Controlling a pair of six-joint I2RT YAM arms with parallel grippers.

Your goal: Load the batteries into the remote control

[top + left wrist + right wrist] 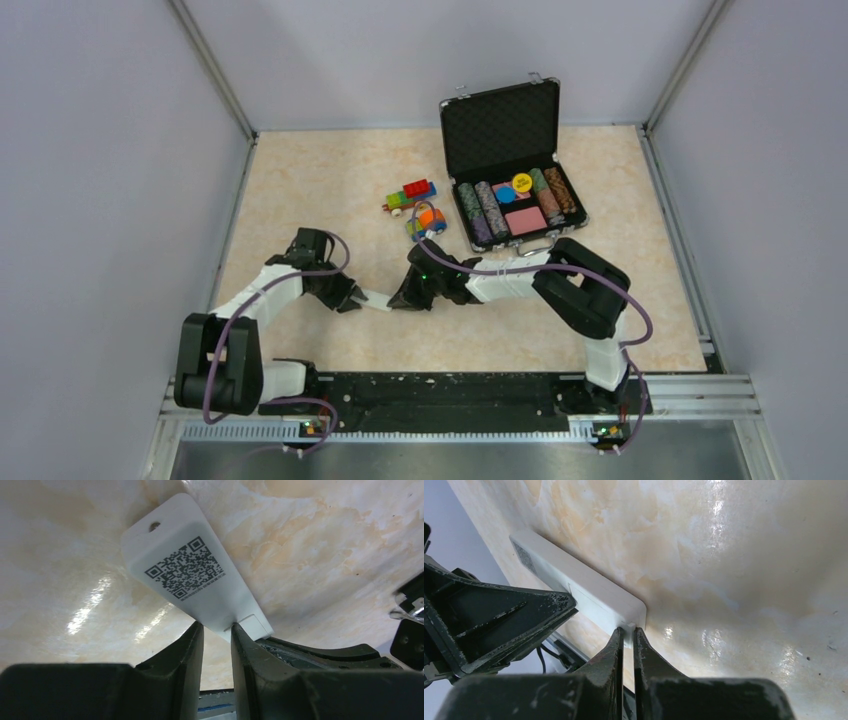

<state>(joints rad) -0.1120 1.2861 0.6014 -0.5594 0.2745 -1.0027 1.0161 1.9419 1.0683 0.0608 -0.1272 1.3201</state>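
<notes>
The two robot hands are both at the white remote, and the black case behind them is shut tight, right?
Not quite. The black case is open: the top external view shows its lid standing up and the chips inside. The rest is right: the left gripper and the right gripper are both at the white remote.

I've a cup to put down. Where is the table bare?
Bare: the far-left patch between the left wall and the toy vehicles, and the near strip between the remote control and the base rail. Crowded: mid-table, where the left gripper and right gripper meet, and around the chip case.
</notes>
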